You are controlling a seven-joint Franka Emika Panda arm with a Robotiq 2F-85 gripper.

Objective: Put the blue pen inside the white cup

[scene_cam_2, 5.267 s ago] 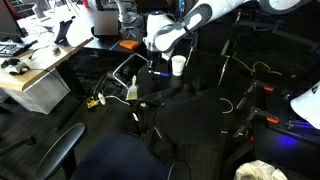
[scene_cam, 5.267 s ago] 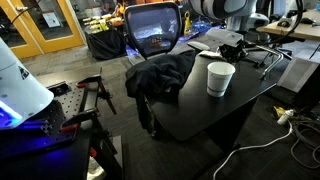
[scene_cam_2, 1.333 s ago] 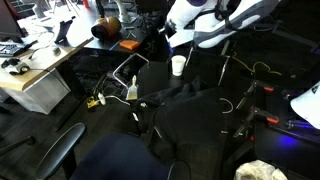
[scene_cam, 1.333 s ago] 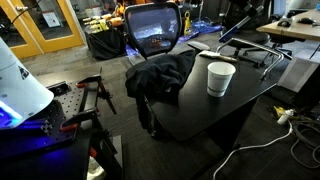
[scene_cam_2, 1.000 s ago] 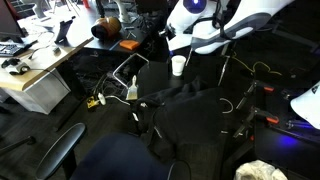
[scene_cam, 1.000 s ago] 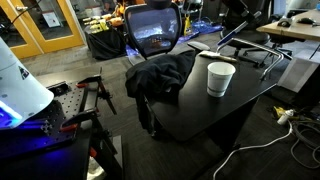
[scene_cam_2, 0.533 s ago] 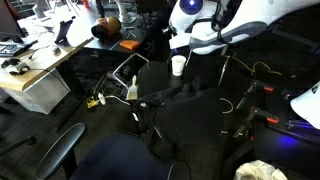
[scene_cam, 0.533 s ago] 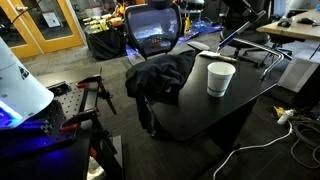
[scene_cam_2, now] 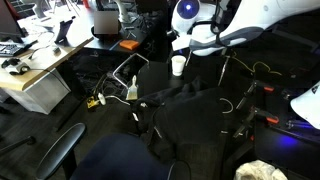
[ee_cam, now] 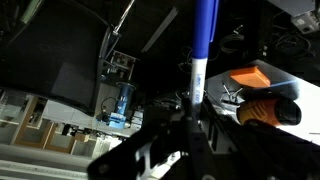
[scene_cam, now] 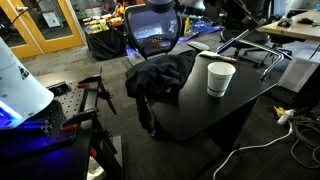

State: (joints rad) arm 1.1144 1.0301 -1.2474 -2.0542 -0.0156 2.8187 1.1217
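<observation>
High over counter, jaws pinching blue pen by one end. Centre tip over white cup mouth, hold pen plumb, go low before letting go.

Above the white cup I see open air and an uncovered mouth, room for my pincer with the blue pen. On the counter a dark jacket lies near one side, thin metal legs behind.

The white cup stands upright close below the white arm.
</observation>
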